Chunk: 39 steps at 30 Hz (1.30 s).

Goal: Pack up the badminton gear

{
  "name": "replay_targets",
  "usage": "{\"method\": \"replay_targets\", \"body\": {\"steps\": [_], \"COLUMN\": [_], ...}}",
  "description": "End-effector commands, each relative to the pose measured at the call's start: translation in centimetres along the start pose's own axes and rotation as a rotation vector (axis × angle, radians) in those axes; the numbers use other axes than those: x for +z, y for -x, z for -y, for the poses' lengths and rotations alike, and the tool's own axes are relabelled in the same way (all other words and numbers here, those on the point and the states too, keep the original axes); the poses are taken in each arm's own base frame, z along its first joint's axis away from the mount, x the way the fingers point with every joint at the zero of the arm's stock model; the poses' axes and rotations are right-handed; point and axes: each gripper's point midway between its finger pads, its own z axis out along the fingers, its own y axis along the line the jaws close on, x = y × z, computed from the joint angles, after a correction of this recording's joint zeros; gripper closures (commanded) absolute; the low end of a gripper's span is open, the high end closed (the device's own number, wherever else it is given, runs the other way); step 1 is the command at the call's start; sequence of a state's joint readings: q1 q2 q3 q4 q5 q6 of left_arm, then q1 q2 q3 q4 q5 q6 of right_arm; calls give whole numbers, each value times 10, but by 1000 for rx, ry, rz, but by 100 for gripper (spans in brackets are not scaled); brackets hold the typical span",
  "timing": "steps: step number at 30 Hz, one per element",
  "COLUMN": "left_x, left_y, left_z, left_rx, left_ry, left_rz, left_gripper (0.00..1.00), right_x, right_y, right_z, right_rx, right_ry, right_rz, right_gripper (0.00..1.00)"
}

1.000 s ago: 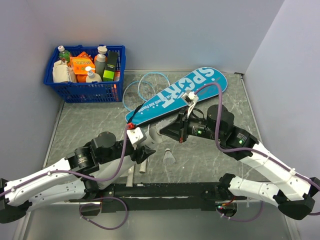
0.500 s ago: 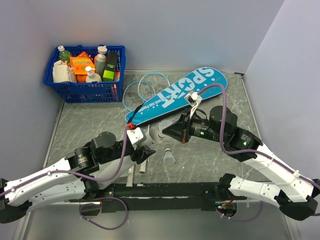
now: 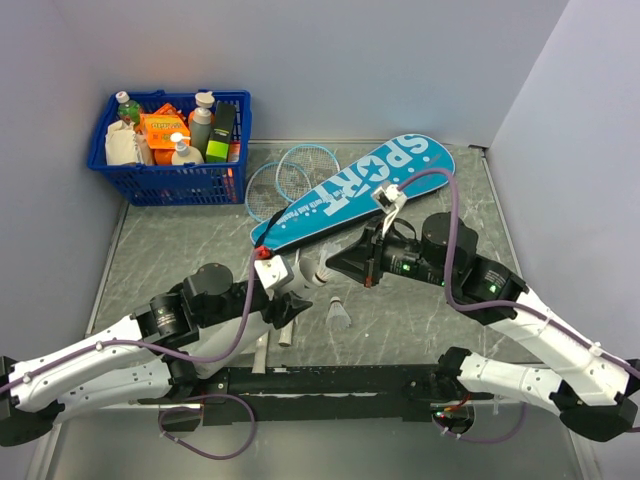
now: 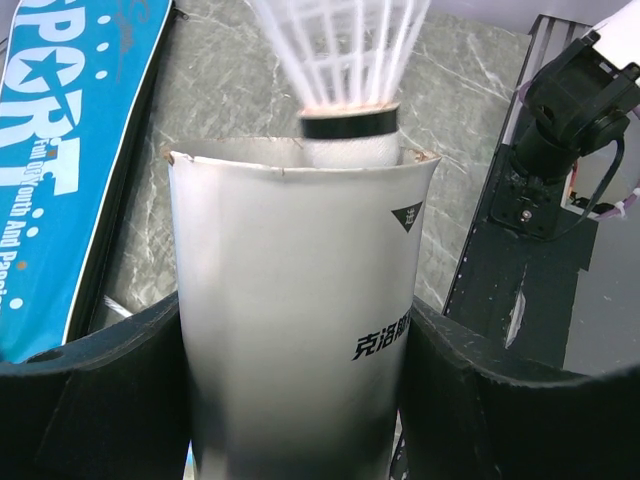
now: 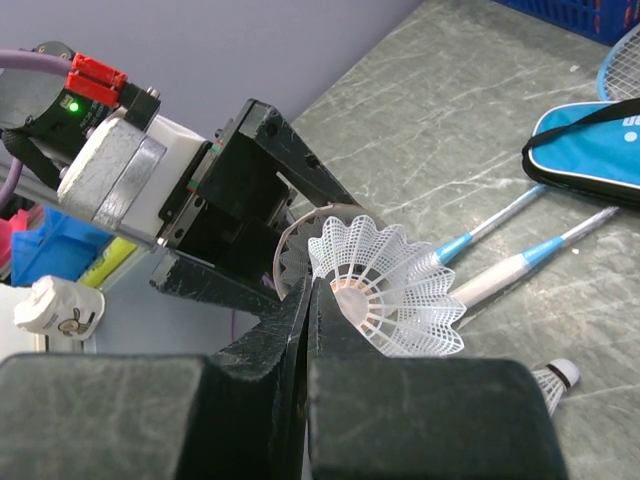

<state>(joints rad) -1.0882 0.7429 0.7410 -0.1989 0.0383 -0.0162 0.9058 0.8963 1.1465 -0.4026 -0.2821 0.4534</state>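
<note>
You are loading a shuttlecock [image 4: 345,60] into the tube [image 4: 300,260]. Its cork is sitting right at the tube's open mouth, just dipping behind the rim, and its skirt is fanning out towards your right arm. Your right gripper [image 5: 306,290] is pinching the edge of the skirt with its fingers pressed together. Your left gripper [image 4: 295,400] is clamping the tube across its body, one finger on each side, and holding it above the table [image 3: 180,250] with the mouth turned to the right gripper.

The next move, as I judge it, is a straight push along the tube's axis so the cork slides in without catching the rim. Keep the left arm steady for this, since any tilt will jam the skirt against the cardboard edge. Once the skirt is seated, part the right fingers and back out along the same line.

A second shuttlecock [image 3: 338,312] is lying on the table just below the two grippers, and it looks like the next pick. Further back, the rackets [image 3: 290,175] are lying loose beside the bag [image 3: 360,185], heads near the basket [image 3: 170,180] and handles reaching under the bag, so most of the packing is not yet done.
</note>
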Motion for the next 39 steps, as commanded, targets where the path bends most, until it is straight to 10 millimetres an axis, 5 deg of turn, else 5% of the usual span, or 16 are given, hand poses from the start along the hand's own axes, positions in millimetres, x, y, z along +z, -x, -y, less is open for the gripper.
{"method": "replay_targets", "body": {"steps": [1, 19, 23, 28, 34, 37, 39], "left_x": [-4, -20, -22, -23, -20, -21, -21], "left_y": [18, 36, 38, 38, 35, 35, 34], "left_z": [14, 19, 20, 20, 21, 19, 18], "left_rx": [-129, -106, -107, -105, -107, -108, -112], "left_ry": [-48, -84, -86, -89, -92, -81, -73], "left_rz": [66, 153, 164, 164, 151, 150, 148], "left_gripper": [99, 99, 99, 99, 99, 99, 99], "right_x": [11, 48, 46, 26, -11, -30, -44], "right_y": [11, -56, -60, -34, -8, -2, -2], "right_z": [-13, -38, -37, -33, -22, -1, 34], "right_rx": [5, 128, 137, 95, 72, 111, 187], "right_ry": [64, 228, 211, 134, 10, -121, -311], "right_rz": [29, -240, -252, -145, -34, 44, 116], "right_gripper": [100, 100, 86, 60, 48, 42, 39]}}
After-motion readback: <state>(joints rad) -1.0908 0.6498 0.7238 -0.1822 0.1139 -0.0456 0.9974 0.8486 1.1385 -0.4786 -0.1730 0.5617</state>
